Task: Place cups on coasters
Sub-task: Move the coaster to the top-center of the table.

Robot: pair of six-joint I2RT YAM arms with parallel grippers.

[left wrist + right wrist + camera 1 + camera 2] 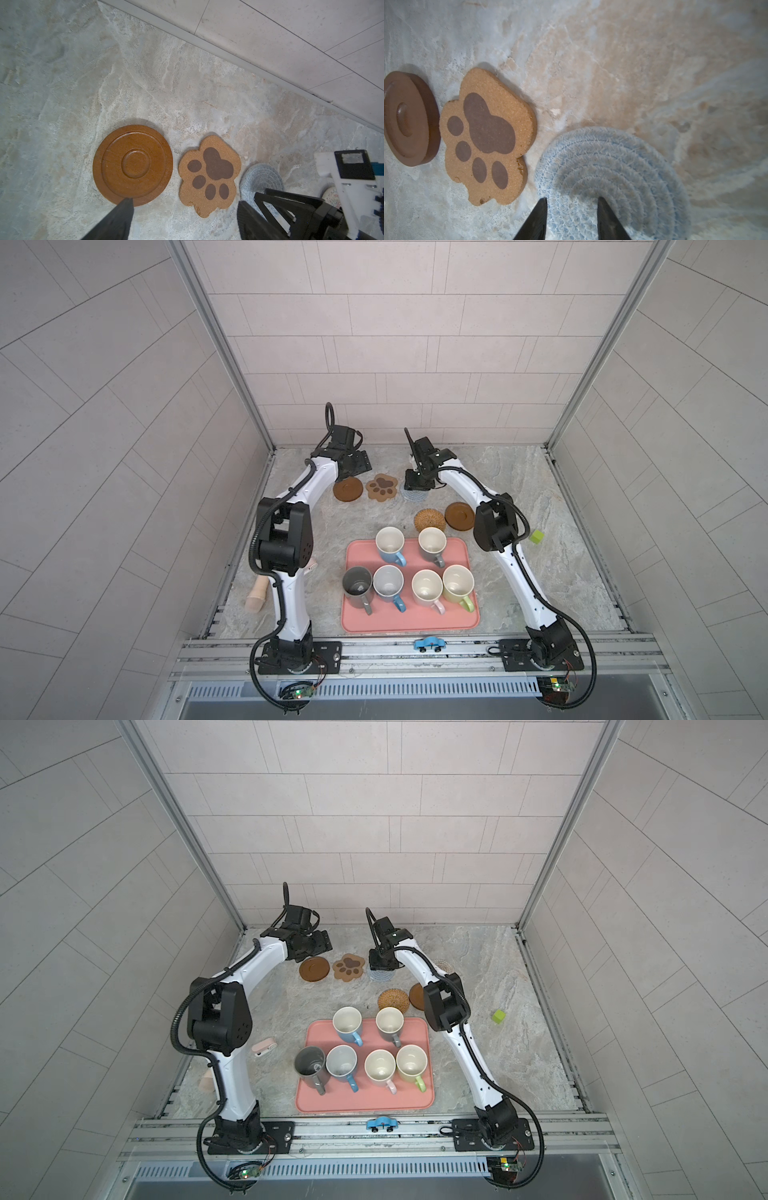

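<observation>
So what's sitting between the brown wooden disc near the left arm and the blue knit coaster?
The paw-print coaster lies flat between the wooden disc and the blue knit coaster, shown clearest in the left wrist view.

In both top views the right hand [417, 487] covers most of the knit coaster [415, 497]. In a top view the right arm [444, 1006] hides half the right wooden disc [415, 994] and most of the clear patterned coaster [446, 966]. The left arm [286, 605] partly hides a beige object [254, 599]. In the right wrist view the left wooden disc [409, 118] runs off the picture's edge, and part of the table [706, 135] is blurred.
</observation>
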